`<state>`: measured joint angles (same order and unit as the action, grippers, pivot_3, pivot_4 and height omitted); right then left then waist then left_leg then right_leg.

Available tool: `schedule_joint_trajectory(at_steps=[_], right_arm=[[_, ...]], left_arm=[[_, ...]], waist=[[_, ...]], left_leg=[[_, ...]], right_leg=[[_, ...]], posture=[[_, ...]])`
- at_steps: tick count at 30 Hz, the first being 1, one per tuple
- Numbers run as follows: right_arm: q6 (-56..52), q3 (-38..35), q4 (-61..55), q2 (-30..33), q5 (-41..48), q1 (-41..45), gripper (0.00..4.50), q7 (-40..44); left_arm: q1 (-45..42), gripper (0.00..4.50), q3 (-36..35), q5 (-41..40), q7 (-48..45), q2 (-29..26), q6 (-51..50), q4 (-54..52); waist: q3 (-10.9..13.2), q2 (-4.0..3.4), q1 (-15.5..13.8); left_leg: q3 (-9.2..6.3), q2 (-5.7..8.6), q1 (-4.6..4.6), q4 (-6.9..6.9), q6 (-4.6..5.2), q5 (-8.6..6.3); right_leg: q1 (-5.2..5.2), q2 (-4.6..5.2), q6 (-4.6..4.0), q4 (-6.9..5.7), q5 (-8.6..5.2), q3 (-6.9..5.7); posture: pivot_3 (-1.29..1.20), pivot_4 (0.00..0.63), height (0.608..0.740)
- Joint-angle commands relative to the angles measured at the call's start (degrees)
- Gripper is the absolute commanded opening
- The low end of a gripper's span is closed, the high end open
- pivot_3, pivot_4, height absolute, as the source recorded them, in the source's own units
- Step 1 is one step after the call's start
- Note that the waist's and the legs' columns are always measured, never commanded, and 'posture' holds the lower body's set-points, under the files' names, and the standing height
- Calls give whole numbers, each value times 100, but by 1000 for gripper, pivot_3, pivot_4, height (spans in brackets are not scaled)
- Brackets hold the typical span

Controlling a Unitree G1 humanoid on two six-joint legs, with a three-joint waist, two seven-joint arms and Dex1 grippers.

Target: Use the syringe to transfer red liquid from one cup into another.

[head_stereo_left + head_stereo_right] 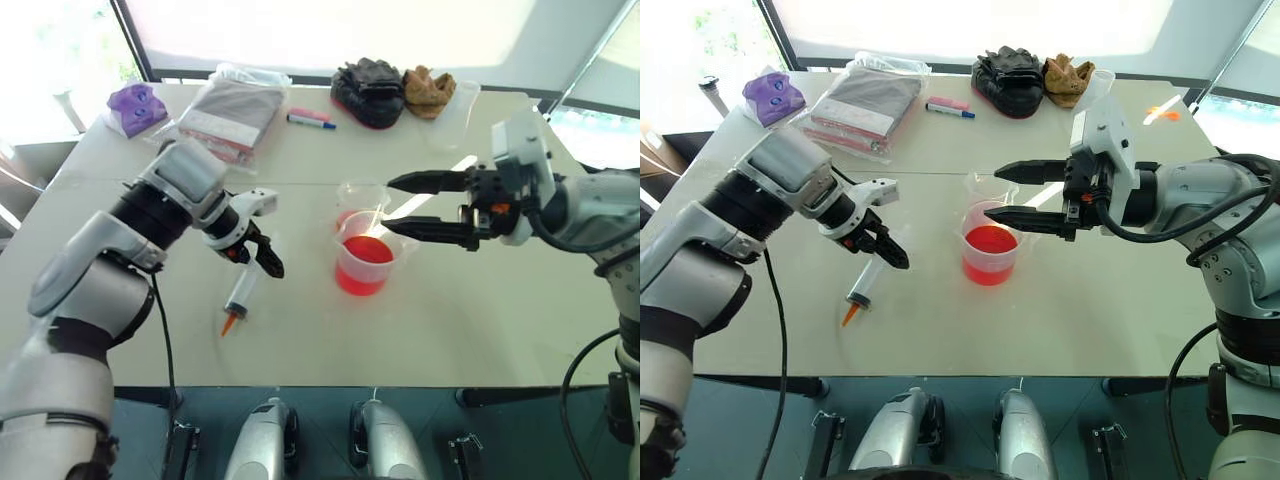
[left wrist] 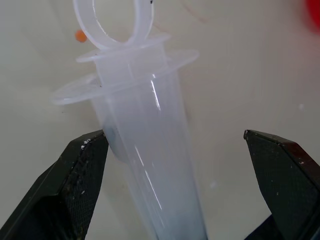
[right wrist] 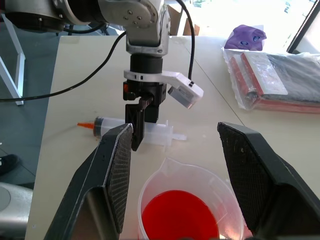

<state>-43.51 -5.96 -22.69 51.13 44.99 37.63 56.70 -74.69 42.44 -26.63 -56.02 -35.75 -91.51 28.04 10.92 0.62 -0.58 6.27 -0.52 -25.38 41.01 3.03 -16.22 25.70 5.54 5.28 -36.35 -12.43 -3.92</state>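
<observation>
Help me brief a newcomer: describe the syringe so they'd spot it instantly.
On the pale table, look left of the handled beaker of red liquid, under the open left gripper. The syringe lies flat there: clear barrel, orange tip, unlike the marker pens far behind.

Bare table [image 1: 480,320] around syringe [image 1: 238,298]

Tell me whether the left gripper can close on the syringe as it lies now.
Probably yes. The left gripper is open right over the syringe, which lies flat on the table. In the left wrist view its fingers straddle the barrel, nothing between; the beaker of red liquid stands well aside.
</observation>
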Motion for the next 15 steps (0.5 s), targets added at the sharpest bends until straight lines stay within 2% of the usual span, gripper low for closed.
schedule_joint_trajectory(at_steps=[1,9,11,15], right_arm=[[38,-245,-160,93,32,8,2818,-57],[74,-296,-116,126,21,-24,2818,-38],[76,-296,-106,132,10,-26,2818,-21],[95,-282,-48,159,-41,-68,2818,18]], left_arm=[[64,3912,-132,111,125,21,54,45],[211,1878,-366,315,359,189,246,242],[232,1670,-442,336,398,219,240,273],[226,1584,-660,327,458,267,217,338]], waist=[[-1,-1,-3],[-1,-1,-18],[-1,-2,-21],[-2,-3,-27]], left_leg=[[1,0,0,0,0,0],[-1,2,1,1,1,0],[-3,1,3,1,1,0],[-6,2,7,2,7,-4]], right_leg=[[0,0,0,-2,0,-1],[-3,3,-1,-1,0,0],[-6,4,-1,-1,0,0],[-13,6,-2,-1,0,-1]], posture=[[0,150,740],[0,150,740],[0,150,740],[0,150,740]])
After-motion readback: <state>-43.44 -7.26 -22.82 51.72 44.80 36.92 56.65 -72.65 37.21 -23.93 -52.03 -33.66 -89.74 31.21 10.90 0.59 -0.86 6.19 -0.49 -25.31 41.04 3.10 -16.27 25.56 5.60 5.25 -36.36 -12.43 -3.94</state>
